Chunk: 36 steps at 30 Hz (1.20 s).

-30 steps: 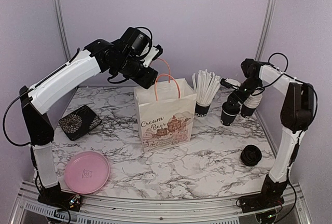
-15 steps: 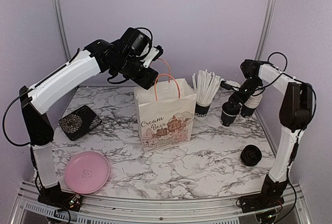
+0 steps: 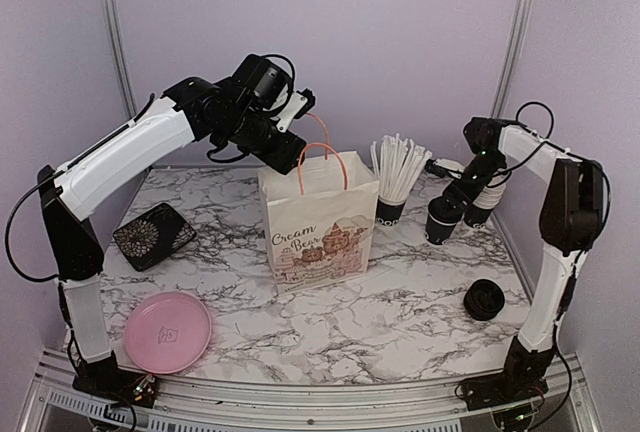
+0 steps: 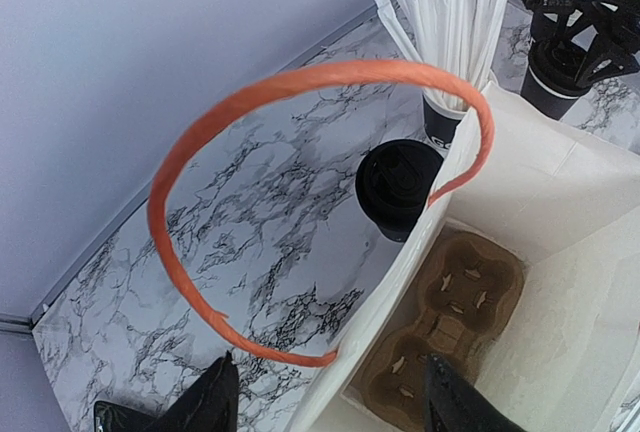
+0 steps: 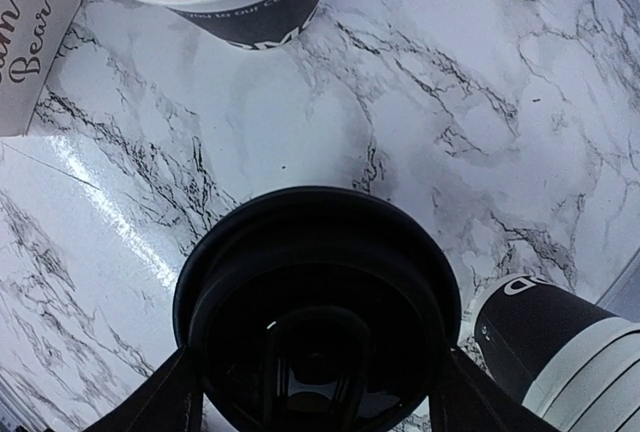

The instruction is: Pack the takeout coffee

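Currently the right gripper (image 3: 449, 198) sits over the takeout coffee (image 3: 441, 226) at the far right of the marble table (image 3: 400, 322). The cup stands between the straw cup (image 3: 391, 210) on its left and the nested stack of cups (image 3: 482, 204) just to its right. The right wrist view looks straight down on the lid: one finger shows on each side of the rim, jaws set wide around the cup. Whether the pads touch the cup cannot be told, so no grip is claimed. Judged purpose: a top-down straddle, the freest approach with neighbours close on both sides. The left gripper (image 4: 330, 404) is at the far top edge of the paper bag (image 3: 320, 237) in the middle of the table. Its jaws stand apart, one finger outside the far wall and one over the opening, with the orange handle (image 4: 300, 80) arching above them; nothing is seen pinched. Judged purpose: to steady the bag and keep its mouth open for the cup. Inside, a brown cardboard carrier (image 4: 452, 297) lies on the bottom, wells up, apparently the seat for the cup. The coffee itself is a small black paper cup, upright, with faint white lettering near the base. Its round black plastic lid is glossy, with a raised rim and recessed centre, and looks fully seated. A second lidded black cup (image 4: 400, 184) stands behind the bag, untouched.
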{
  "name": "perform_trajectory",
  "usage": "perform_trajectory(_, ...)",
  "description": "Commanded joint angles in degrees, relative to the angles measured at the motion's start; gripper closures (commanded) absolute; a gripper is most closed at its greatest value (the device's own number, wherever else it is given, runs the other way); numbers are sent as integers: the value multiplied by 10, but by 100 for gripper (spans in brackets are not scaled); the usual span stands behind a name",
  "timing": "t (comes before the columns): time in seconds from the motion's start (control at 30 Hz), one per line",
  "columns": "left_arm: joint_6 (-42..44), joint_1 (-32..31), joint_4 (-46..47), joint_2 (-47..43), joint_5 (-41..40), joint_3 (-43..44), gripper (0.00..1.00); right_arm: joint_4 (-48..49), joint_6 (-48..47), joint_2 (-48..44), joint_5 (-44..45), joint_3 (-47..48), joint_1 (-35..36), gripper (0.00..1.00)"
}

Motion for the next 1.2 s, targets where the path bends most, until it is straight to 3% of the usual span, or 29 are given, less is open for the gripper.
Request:
perform_trajectory(0.0,-3,2,11,-23,5,8,37,-8,-2,-25,10,-26,5,31)
perform_trajectory(0.27,-3,2,11,-27,17,12,37,-2,-18,-113,-6,-101,30,33)
perform_trajectory(0.57,1,2,11,-27,23,15,35,3,-71,-228,-49,-205,113,33)
perform_trajectory(0.77,-1,2,11,-29,36,17,33,-30,-155,-287,-85,-266,178,33)
perform_trajectory(1.17,17,2,10,-48,40,4,25,-58,-191,-313,-100,-287,215,35)
